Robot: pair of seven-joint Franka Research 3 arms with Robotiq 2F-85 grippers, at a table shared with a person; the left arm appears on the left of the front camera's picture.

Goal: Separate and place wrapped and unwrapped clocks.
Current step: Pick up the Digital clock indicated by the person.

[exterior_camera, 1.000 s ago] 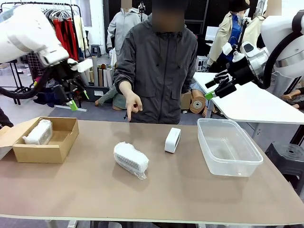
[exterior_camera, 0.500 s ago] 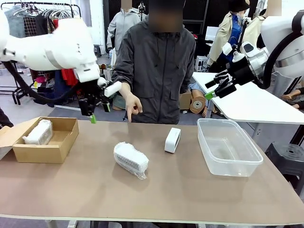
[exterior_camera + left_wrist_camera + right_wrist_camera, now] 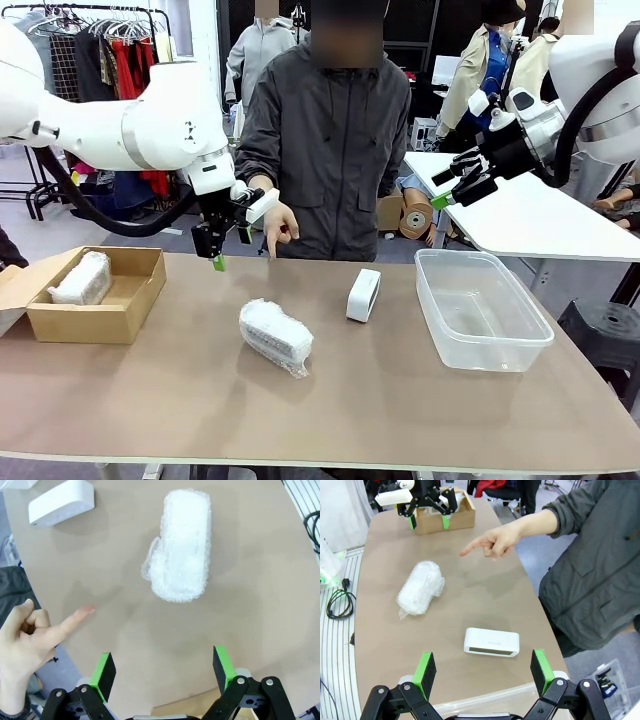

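The brown cardboard box (image 3: 80, 322) is sitting at the table's (image 3: 400, 400) left end, holding one wrapped clock (image 3: 80, 278) against its left wall; the clear plastic tub (image 3: 486, 350) is standing at the right end, the table showing through its floor; between them a second wrapped clock (image 3: 275, 337) is lying near the middle, with the bare clock (image 3: 363, 295) standing on edge just right of it and farther back; the left gripper (image 3: 230, 249) is hovering over the far edge, fingers spread wide and gripping nothing, the middle bundle (image 3: 182, 545) lying ahead of it; the right gripper (image 3: 443, 189) is hanging high beyond the tub, likewise released; the person's hand (image 3: 280, 222) is pointing down beside the left gripper.
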